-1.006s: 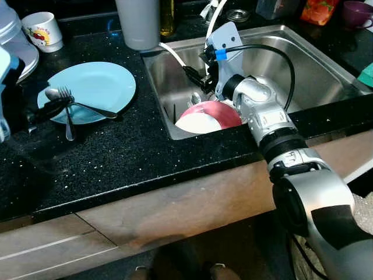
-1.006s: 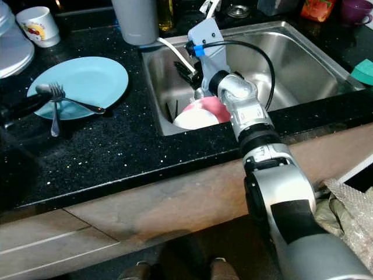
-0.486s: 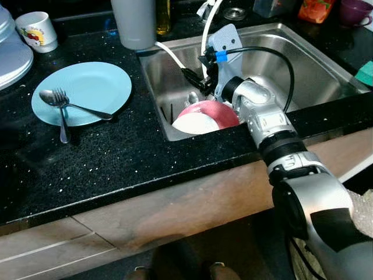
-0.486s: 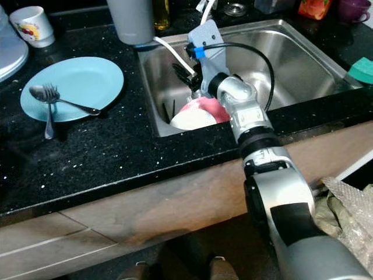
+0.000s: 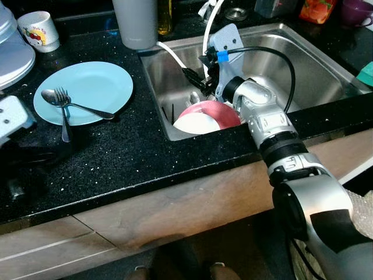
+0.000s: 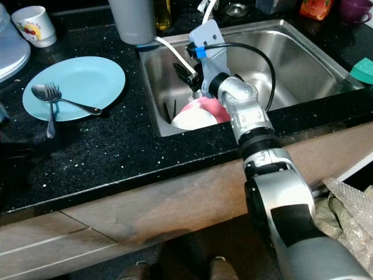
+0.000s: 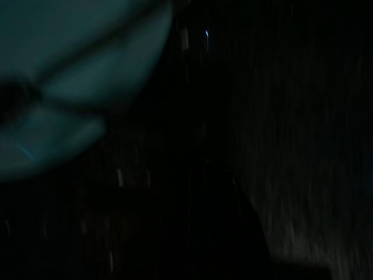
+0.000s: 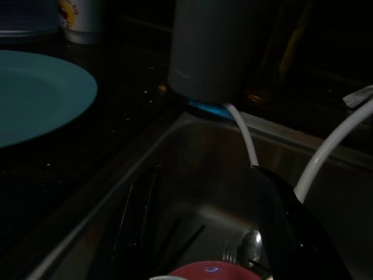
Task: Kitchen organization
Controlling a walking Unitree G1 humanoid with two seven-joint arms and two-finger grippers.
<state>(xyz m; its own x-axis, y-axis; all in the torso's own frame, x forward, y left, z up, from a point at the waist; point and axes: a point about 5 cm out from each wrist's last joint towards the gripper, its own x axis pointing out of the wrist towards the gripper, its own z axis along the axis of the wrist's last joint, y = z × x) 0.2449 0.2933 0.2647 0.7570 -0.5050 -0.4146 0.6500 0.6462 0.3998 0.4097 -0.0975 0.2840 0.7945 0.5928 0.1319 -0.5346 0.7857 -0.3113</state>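
Reaching into the stainless steel sink (image 5: 326, 70), the right tool (image 5: 191, 74) hangs above a red and white bowl (image 5: 205, 116) at the sink's near-left corner — whether its fingers are spread I cannot tell. Left of the sink, on the black speckled counter (image 5: 128, 151), a round light-blue plate (image 5: 96, 84) carries a metal spoon (image 5: 76, 104) and fork (image 5: 63, 114) — the fork's handle points toward the counter's front edge. A grey tumbler (image 5: 135, 22) stands behind the plate.
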